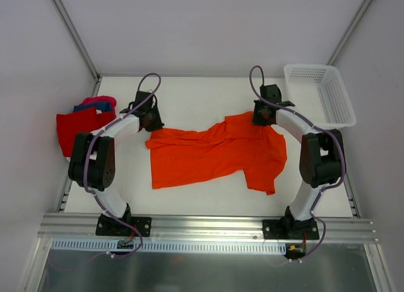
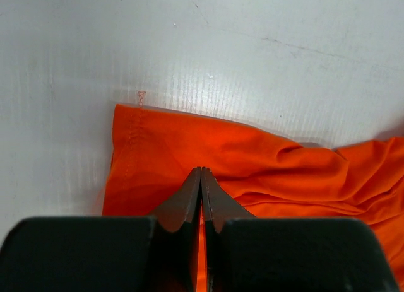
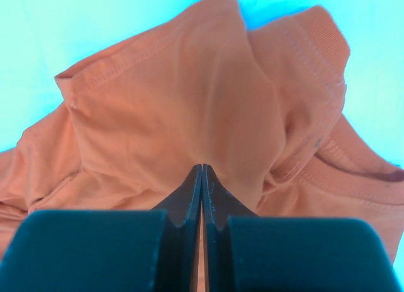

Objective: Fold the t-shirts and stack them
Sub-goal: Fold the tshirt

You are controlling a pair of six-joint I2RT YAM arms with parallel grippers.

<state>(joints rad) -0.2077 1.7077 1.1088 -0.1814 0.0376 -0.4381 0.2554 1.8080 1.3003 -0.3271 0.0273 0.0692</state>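
Observation:
A bright orange t-shirt [image 1: 214, 154] lies spread and rumpled in the middle of the table. My left gripper [image 1: 151, 123] is at its left hem corner. In the left wrist view that gripper [image 2: 201, 173] is shut on the orange cloth [image 2: 265, 159] near the stitched hem. My right gripper [image 1: 262, 116] is at the shirt's far right edge, by the collar. The right wrist view shows it [image 3: 202, 169] shut on the cloth [image 3: 177, 103], which tents up at its tips. A red t-shirt [image 1: 76, 131] lies off the table's left edge, with blue [image 1: 84, 107] and magenta-pink [image 1: 101, 101] ones behind it.
A white plastic mesh basket [image 1: 319, 93] stands at the back right corner. Metal frame posts rise at both back corners. A rail runs along the table's near edge, with both arm bases bolted to it.

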